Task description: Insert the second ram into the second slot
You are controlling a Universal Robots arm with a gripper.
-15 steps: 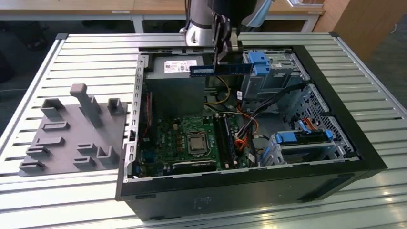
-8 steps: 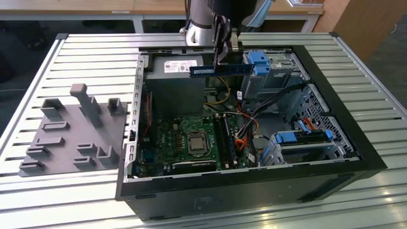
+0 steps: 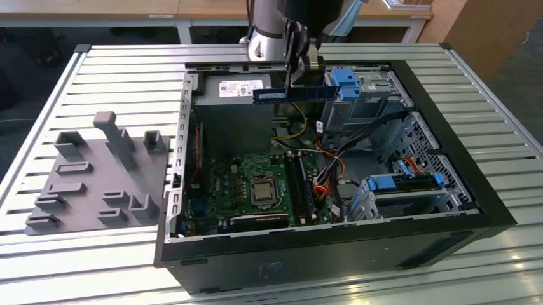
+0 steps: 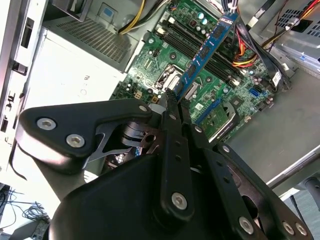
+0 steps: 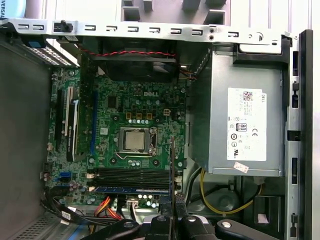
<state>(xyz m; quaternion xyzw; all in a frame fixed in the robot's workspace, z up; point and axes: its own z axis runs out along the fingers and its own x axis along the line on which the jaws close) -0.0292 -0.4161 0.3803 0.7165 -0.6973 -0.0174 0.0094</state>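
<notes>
Holding: your gripper (image 3: 299,81) is clamped on the second ram (image 3: 280,94), which hangs level in the air.
Place: in the exterior view the stick sits at the case's (image 3: 475,190) twelve o'clock end. The memory slots (image 3: 302,184) lie toward six o'clock from it, well apart.
Doing it well: I judge you should line the stick's long edge up with the slot. Then come straight down and press evenly so neither end tips.
First wrist view: the second ram (image 5: 132,189) shows edge-on, at right angles to the slots (image 5: 132,175).
Second wrist view: the second ram (image 4: 207,47) shows its chip face slanting across the motherboard (image 4: 165,60).
Exterior view alone: it shows the height above the board.
Unclear: you cannot tell whether another stick is seated.
</notes>
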